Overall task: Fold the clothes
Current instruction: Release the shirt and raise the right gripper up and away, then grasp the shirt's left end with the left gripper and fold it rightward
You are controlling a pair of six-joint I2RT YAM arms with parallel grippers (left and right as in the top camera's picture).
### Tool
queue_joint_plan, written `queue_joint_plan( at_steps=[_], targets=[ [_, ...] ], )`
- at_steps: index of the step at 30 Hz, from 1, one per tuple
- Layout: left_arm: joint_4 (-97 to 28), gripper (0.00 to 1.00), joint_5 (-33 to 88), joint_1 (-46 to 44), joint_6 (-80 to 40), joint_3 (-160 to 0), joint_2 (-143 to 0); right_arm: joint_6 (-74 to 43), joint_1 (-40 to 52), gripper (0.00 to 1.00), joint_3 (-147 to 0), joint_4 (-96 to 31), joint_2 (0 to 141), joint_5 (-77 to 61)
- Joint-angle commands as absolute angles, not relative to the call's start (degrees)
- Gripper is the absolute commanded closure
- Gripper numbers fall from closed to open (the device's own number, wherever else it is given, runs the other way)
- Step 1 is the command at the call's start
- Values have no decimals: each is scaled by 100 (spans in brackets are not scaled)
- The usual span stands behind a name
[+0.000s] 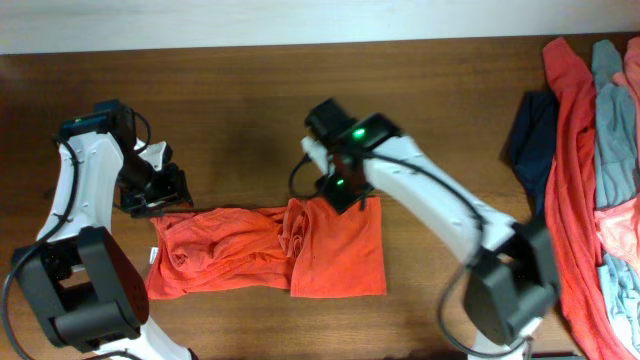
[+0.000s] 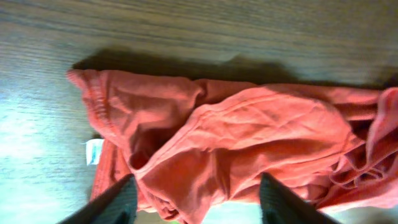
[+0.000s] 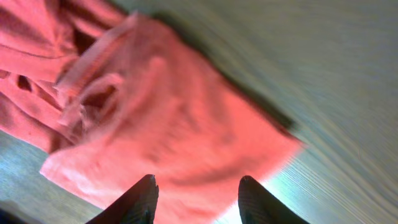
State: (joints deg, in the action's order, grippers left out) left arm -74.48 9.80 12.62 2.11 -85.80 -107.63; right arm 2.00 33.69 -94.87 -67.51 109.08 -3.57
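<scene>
Starting far left: left gripper (image 1: 168,203) down at the top-left corner of the orange-red T-shirt (image 1: 265,250), low over the wooden table (image 1: 230,100). From the left wrist cam: fingers (image 2: 118,202) spread wide, nothing pinched btwn them, rumpled cloth just below. Hemmed edge running down the left of that view, small white tag (image 2: 93,151) poking out beside it, flat on the wood.

On to centre: T-shirt lying across the middle-front of the table, approx. horizontal. Left half bunched & creased, folds gathered toward the middle. Right half smoother, a squarish panel lying flat.

Next, right gripper (image 1: 345,193) at the top edge of that right half, close to the bunched folds. From the right wrist cam: right fingers (image 3: 140,199) apart above the cloth, gripping nothing visible. Pic blurred, but no contact w/ the cloth.

Far right: pile of clothes (image 1: 590,150) heaped at the table edge, well apart from the T-shirt. Navy piece (image 1: 535,135) first, then a long red one (image 1: 565,130), grey-blue (image 1: 608,120), pink (image 1: 622,215) at the very edge, partly cut off by the frame.
</scene>
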Motion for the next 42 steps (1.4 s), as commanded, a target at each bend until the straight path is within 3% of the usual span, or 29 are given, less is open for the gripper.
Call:
queue_joint_plan(
  at_steps=[1,10,18,20,22,27,42],
  targets=[
    [-7461,32,593,1282,215,-8630,-10700,-5,2877,49,-9675,-7078,10208,204],
    [-7524,20,-307,1350,8,-8578,-10702,-32,1780,46,-9518,-7826,10101,5],
    [-7284,13,-281,1507,-45,-7994,-10707,-19,1599,44,-9310,-7741,10103,5],
    [-7116,4,-237,1507,-43,-7848,-10713,-19,1599,44,-9310,-7738,10103,5],
    [-6938,1,-126,1507,-3,-7701,-10713,-19,1599,44,-9310,-7738,10103,8],
    [-6490,1,484,1507,462,-7389,-10753,-25,1599,44,-9310,-7765,10103,5],
    [-6213,1,475,1507,390,-7196,-11841,-47,1605,43,-9310,-7850,10103,5]
  ],
)
